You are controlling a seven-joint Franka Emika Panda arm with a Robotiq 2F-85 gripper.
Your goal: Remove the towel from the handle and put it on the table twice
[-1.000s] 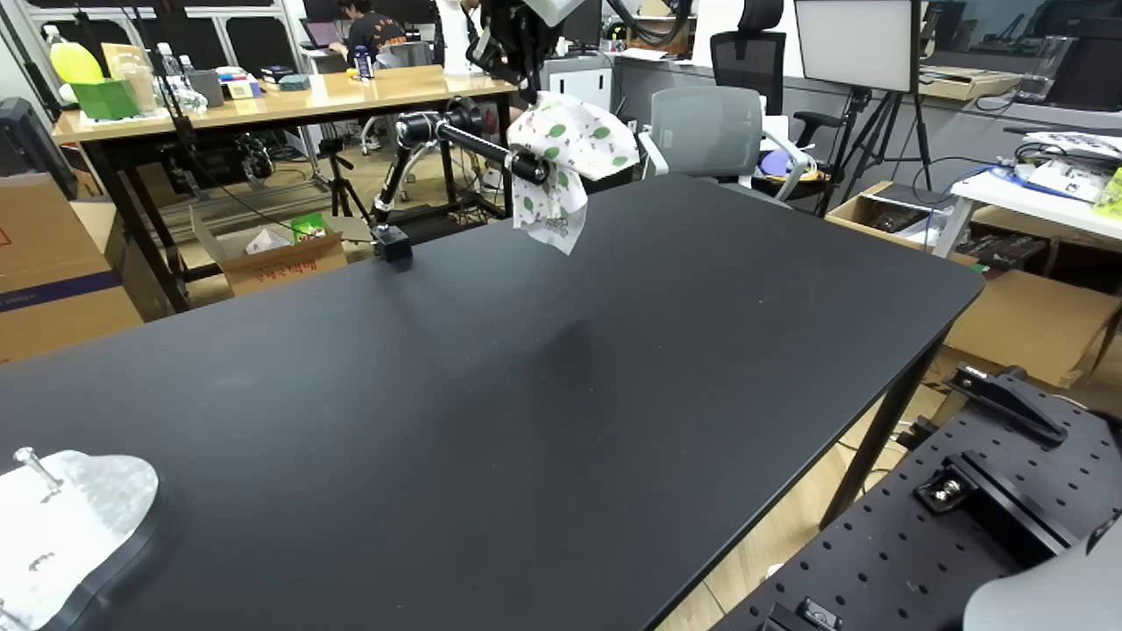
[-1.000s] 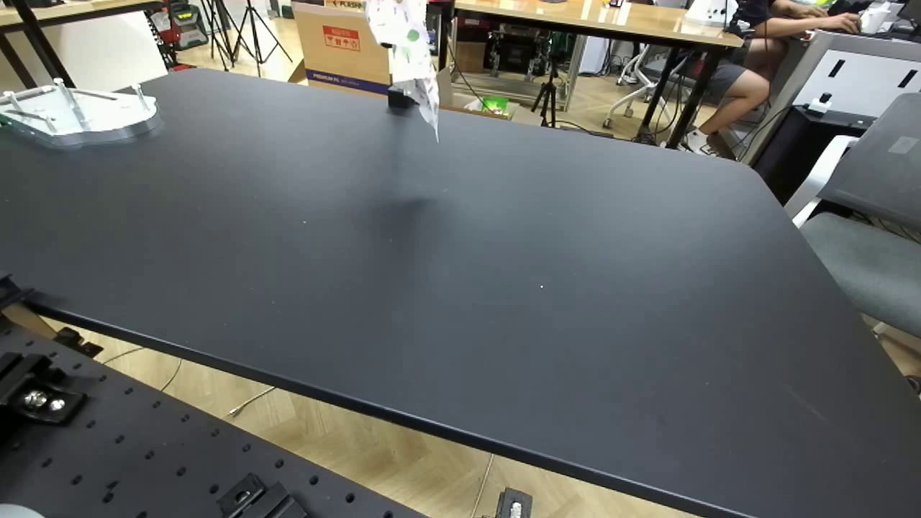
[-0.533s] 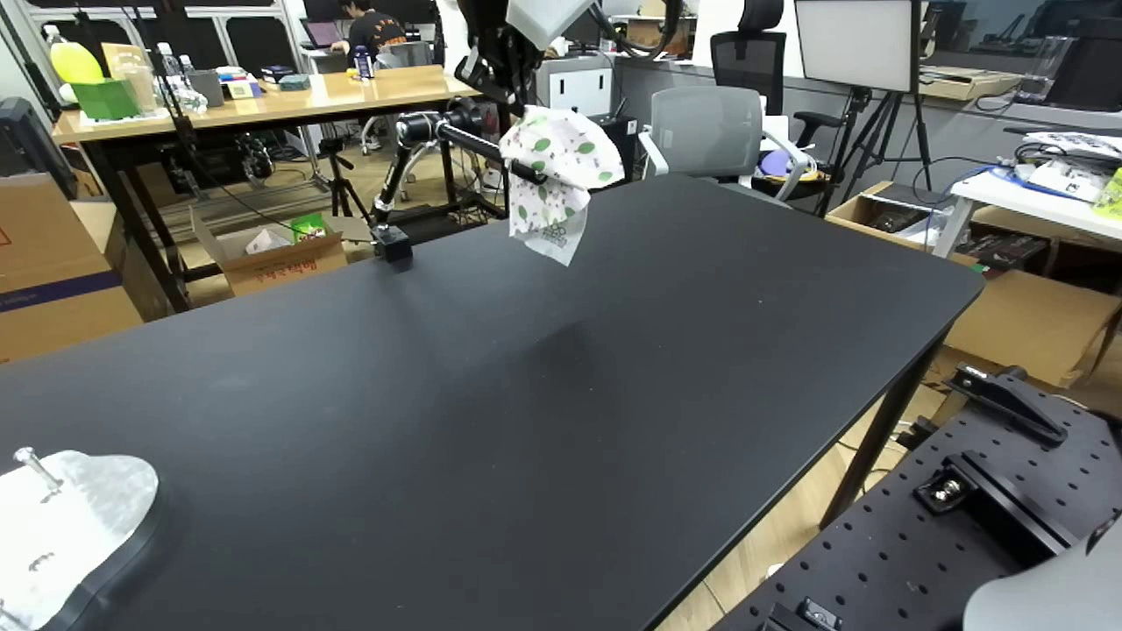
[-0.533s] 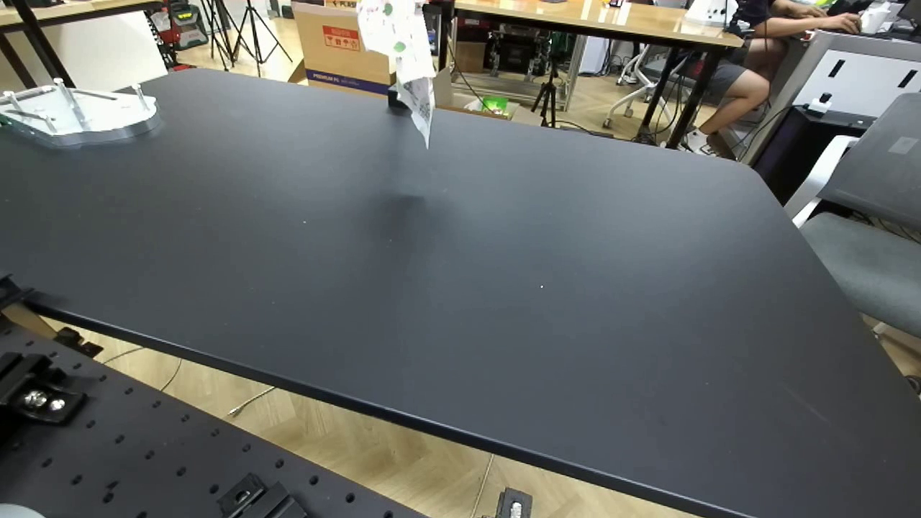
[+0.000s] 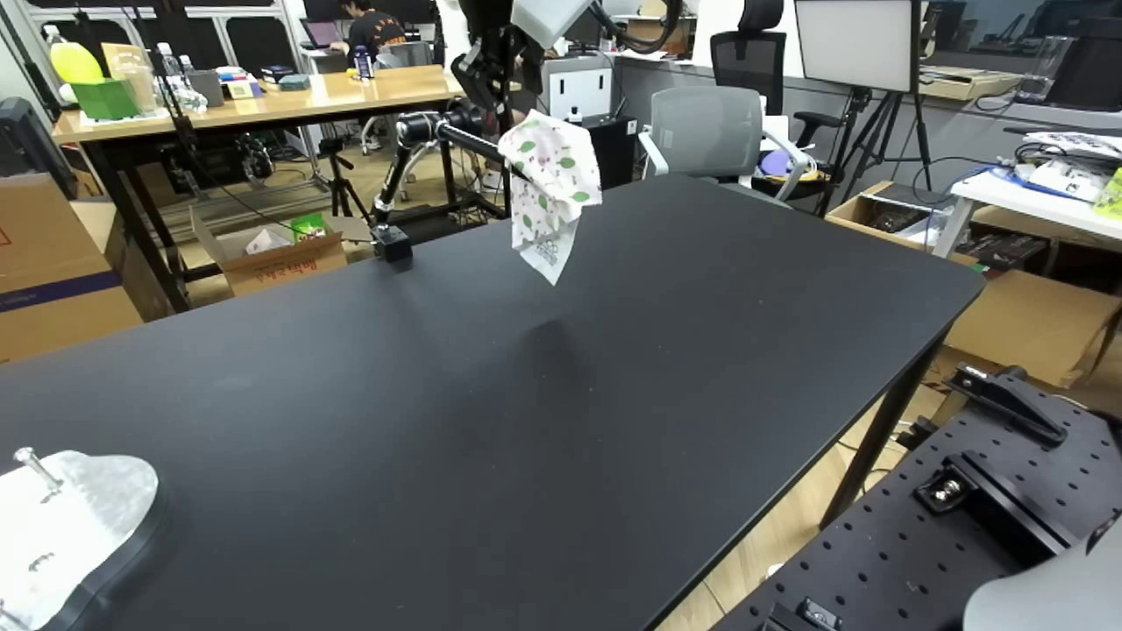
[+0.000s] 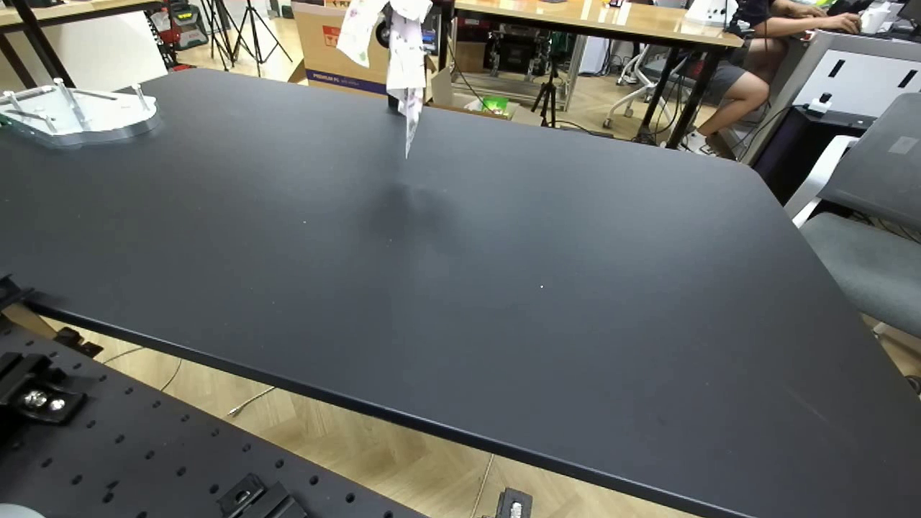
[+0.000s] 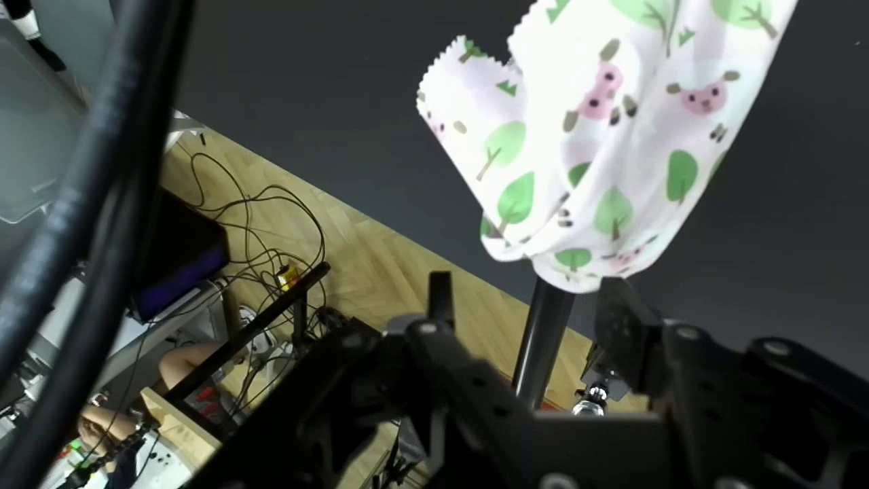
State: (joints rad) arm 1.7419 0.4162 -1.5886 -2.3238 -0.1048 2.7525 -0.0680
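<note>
The towel [image 7: 604, 149], a thin white cloth printed with green leaves and pink animal faces, hangs draped over the end of a black bar handle [image 7: 543, 339] in the wrist view. In both exterior views the towel [image 5: 552, 180] [image 6: 407, 65] drops in folds, its lowest corner above the black table [image 5: 456, 421]. My gripper [image 7: 526, 299] is open, its fingers spread on either side of the bar. The cloth lies just past the fingertips and is not pinched; the right one overlaps its edge in this view. In an exterior view my gripper [image 5: 507, 109] sits directly above the handle.
A white rounded lump with upright pegs [image 5: 79, 526] lies at one end of the table, also a lump [image 6: 86, 119] in an exterior view. The handle's jointed stand [image 5: 392, 241] is fixed at the table's far edge. A grey chair [image 5: 708, 131] stands behind.
My gripper has shifted left in an exterior view and its fingers have parted, letting go of the towel. The towel's raised side has sunk, and its lower corner hangs lower.
</note>
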